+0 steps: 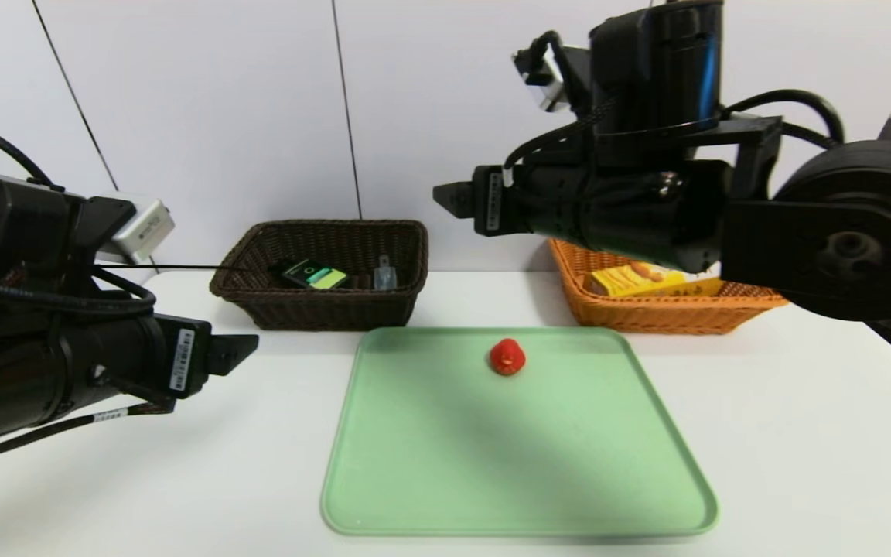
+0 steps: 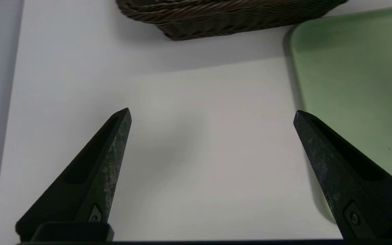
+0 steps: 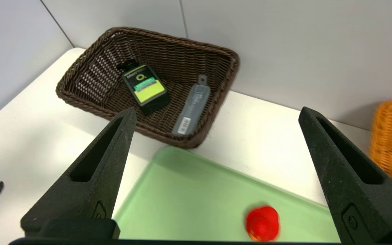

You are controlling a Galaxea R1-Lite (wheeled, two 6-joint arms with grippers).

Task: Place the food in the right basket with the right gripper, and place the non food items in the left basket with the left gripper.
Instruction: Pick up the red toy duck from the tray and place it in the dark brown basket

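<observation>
White surface [image 1: 283, 464] carries everything, leaving both arms reach from either side. The green tray [image 1: 523, 464] sits centrally, presumably so either arm can pick from it. Behind it, the brown basket [image 1: 329, 313] on the left holds a dark bottle [image 3: 145, 86] and a grey packet [image 3: 192, 109], non-food; the orange basket [image 1: 662, 319] on the right holds a yellow box [image 1: 639, 280], likely food. The right gripper [image 3: 217, 114], jaws apart and empty, hangs above the tray's far side, probably bound for the red item [image 1: 507, 357] there. The left gripper [image 2: 212, 112], spread and empty, moves beside the tray.
</observation>
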